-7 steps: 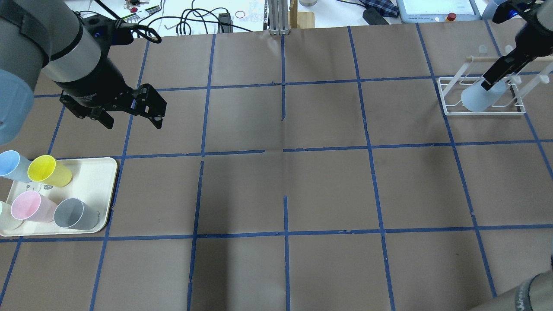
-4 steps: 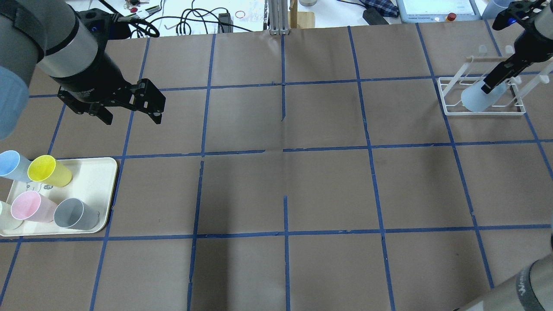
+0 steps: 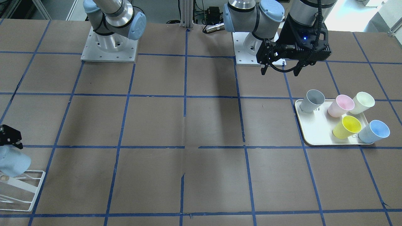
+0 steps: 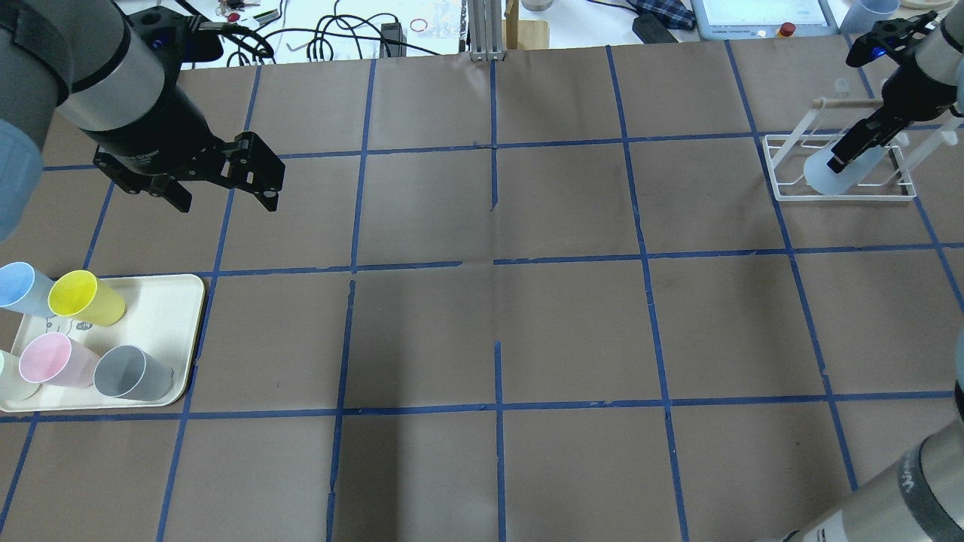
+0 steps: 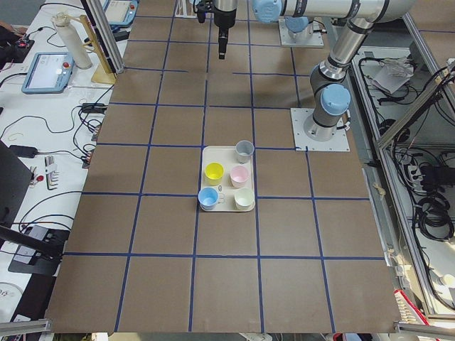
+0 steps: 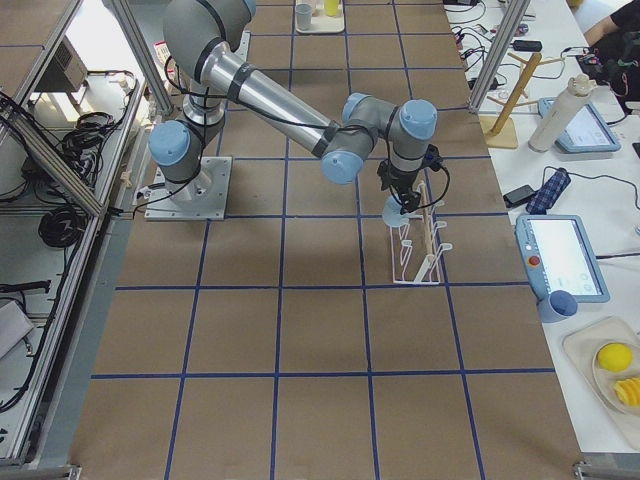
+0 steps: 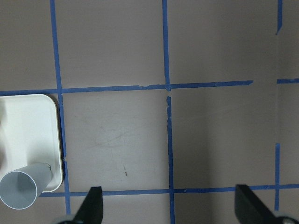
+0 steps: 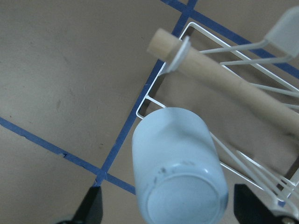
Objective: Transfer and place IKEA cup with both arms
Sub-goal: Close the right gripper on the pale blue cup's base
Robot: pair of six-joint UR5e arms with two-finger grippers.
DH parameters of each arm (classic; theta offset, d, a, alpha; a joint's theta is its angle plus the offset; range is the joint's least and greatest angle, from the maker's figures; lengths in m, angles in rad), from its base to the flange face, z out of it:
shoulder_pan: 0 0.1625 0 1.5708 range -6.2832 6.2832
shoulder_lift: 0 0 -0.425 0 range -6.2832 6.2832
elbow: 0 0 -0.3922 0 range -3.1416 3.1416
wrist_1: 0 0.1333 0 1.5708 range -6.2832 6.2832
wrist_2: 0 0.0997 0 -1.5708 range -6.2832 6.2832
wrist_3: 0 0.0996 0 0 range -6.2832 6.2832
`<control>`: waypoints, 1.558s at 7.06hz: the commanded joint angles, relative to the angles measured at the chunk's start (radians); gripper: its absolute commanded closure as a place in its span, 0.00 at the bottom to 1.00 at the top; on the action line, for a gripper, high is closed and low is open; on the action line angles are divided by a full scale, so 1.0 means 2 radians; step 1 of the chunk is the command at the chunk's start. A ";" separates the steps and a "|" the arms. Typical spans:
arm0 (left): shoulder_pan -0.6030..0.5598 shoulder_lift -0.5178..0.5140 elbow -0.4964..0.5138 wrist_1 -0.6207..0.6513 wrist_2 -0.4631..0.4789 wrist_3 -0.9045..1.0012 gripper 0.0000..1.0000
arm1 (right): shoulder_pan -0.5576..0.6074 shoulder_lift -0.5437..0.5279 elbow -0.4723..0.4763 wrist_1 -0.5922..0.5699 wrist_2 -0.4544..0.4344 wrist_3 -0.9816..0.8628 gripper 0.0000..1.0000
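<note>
**Task item.** The IKEA cup (image 4: pixel 827 172) sits in the white wire rack (image 4: pixel 783 193) at the upper right of the overhead view. It is bottom-up and tilted. The right wrist view looks onto its base, with the rack's wooden dowel (image 8: pixel 219 79) just beyond it.

**Right arm.** The right fingers (image 8: pixel 91 207) are spread, one on each side of the cup, with a clear gap on both sides. The cup is not yet gripped.

**Left arm.** The left fingers (image 4: pixel 267 188) hang wide apart and empty over the surface (image 4: pixel 572 331) at the upper left of the overhead view. They are near the cream tray (image 4: pixel 177 309) but clear of it.

**Other items.** The tray at the lower left holds the look-alike blue cup (image 4: pixel 19 286), a yellow cup (image 4: pixel 83 297), a pink cup (image 4: pixel 49 360) and a grey cup (image 4: pixel 132 373). None of them is in contact with either arm.

**Progress.** In my judgement the transfer and the placement have not begun, since the cup appears to rest on the rack unaided. What comes next is to close the right gripper on the cup. I cannot tell whether the cup is seated over a peg.
</note>
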 commanded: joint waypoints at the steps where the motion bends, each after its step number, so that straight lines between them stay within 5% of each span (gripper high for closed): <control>1: 0.003 0.002 0.000 0.000 -0.004 0.001 0.00 | 0.000 0.008 0.000 -0.003 0.002 -0.001 0.02; 4: 0.003 0.001 -0.001 0.005 -0.004 0.002 0.00 | 0.000 0.009 -0.001 -0.006 0.001 -0.001 0.13; 8: 0.004 0.003 0.003 0.003 0.002 -0.005 0.00 | -0.001 0.007 -0.008 -0.004 -0.003 -0.001 0.70; 11: 0.004 0.002 0.005 -0.011 0.000 0.002 0.00 | 0.000 -0.033 -0.024 0.042 -0.003 0.001 0.70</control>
